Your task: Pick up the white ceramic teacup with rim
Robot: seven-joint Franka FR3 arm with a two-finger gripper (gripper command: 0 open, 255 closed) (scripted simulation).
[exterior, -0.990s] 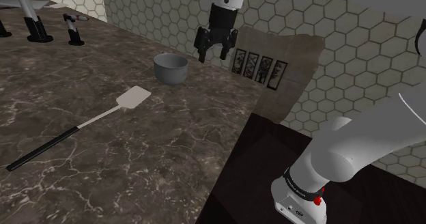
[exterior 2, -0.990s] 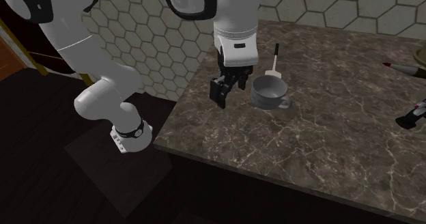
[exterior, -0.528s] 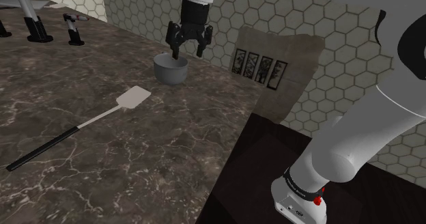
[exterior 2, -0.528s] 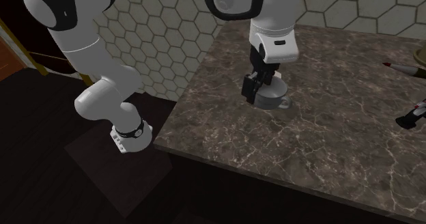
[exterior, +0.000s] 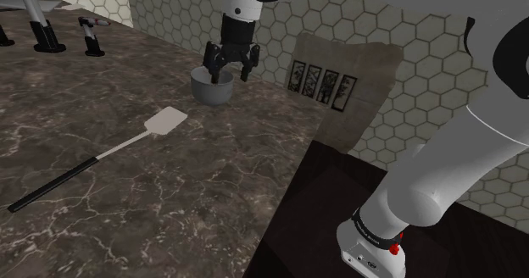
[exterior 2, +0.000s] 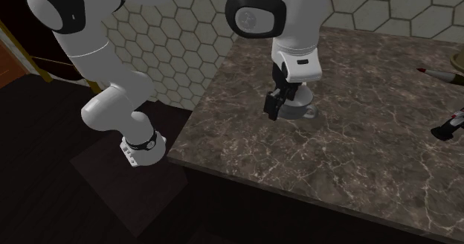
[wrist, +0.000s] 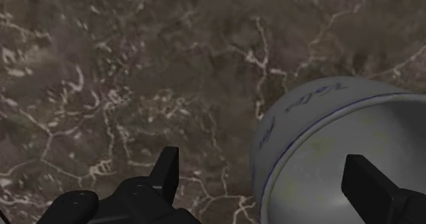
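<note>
Your gripper [exterior: 227, 71] is spread open, nothing gripped: one finger outside the greyish teacup [wrist: 321, 154] wall, one inside. The teacup stands on the marble counter [exterior: 169, 183], far side, beyond the spatula [exterior: 165, 122].

teacup [exterior 2: 306, 112] partly hidden behind pincer [exterior 2: 282, 106] in 2nd ext. view; in wrist view it's cut off at the edge, blue wall marks unreadable.
</note>
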